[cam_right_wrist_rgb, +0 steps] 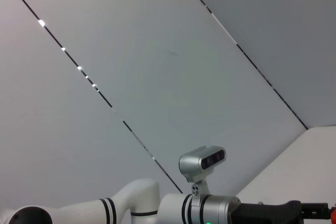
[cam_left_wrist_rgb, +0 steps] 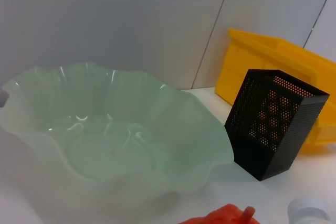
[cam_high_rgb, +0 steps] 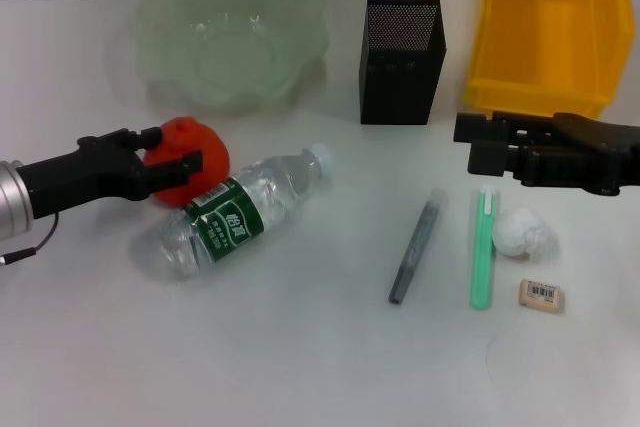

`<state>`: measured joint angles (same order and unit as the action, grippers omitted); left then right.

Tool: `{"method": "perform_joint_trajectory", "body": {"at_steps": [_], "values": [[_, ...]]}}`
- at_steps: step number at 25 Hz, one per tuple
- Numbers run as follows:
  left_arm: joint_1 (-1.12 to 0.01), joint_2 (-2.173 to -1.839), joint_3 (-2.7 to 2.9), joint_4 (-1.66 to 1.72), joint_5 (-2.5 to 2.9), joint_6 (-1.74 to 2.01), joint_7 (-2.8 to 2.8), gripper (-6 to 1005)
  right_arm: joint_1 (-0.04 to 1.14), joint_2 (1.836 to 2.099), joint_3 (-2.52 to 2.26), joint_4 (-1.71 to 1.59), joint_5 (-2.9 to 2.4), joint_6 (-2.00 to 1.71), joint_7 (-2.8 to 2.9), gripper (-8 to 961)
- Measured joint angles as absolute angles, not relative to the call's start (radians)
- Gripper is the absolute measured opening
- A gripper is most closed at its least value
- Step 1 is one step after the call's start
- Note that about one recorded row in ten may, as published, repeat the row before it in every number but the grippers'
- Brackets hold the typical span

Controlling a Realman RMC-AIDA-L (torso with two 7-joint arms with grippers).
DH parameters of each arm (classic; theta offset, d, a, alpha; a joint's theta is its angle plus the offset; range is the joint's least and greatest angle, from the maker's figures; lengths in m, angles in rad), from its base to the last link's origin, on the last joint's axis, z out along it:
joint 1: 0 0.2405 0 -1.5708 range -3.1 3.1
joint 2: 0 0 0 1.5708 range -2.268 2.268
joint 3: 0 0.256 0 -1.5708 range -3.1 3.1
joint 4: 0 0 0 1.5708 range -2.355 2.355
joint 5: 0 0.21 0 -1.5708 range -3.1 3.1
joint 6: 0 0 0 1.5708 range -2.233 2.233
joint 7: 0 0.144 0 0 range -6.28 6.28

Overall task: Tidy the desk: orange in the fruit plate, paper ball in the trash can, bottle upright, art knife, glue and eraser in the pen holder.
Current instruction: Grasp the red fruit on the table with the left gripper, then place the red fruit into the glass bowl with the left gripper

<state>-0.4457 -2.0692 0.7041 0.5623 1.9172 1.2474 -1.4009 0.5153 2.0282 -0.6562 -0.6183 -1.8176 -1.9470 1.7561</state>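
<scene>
The eraser (cam_high_rgb: 542, 294) and paper ball (cam_high_rgb: 523, 233) lie nearest on the desk (cam_high_rgb: 300, 347). The bottle (cam_high_rgb: 240, 211) lies on its side. The left claw (cam_high_rgb: 172, 160) grips the orange (cam_high_rgb: 190, 152) (before the fruit plate (cam_high_rgb: 165, 17)). The right claw (cam_high_rgb: 478, 143) hovers; I cannot tell its state.

Item count on the tabletop (cam_high_rgb: 300, 367):
1 orange (cam_high_rgb: 195, 152), 1 fruit plate (cam_high_rgb: 232, 32), 1 bottle (cam_high_rgb: 240, 212), 1 pen holder (cam_high_rgb: 401, 59), 1 trash can (cam_high_rgb: 550, 32), 1 paper ball (cam_high_rgb: 524, 233), 1 eraser (cam_high_rgb: 542, 294), 1 grey art knife (cam_high_rgb: 415, 247), 1 green glue stick (cam_high_rgb: 483, 249).

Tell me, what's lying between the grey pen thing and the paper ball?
The green stick, lying lengthwise on the table between the grey pen and the paper ball, seen in the head view.
</scene>
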Motion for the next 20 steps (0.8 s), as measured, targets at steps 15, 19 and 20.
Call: {"method": "perform_joint_trajectory", "body": {"at_steps": [15, 19, 20], "values": [[-0.465, -2.069, 0.698, 0.532, 1.863, 1.229, -1.423, 484, 0.486, 2.034, -0.645, -0.618, -1.818, -1.947, 1.75, 838], [-0.469, -2.066, 0.695, 0.545, 1.84, 1.249, -1.455, 299, 0.478, 2.034, -0.634, -0.618, -1.818, -1.947, 1.747, 837], [-0.471, -2.065, 0.695, 0.548, 1.838, 1.253, -1.46, 262, 0.476, 2.034, -0.627, -0.618, -1.818, -1.949, 1.747, 837]]}}
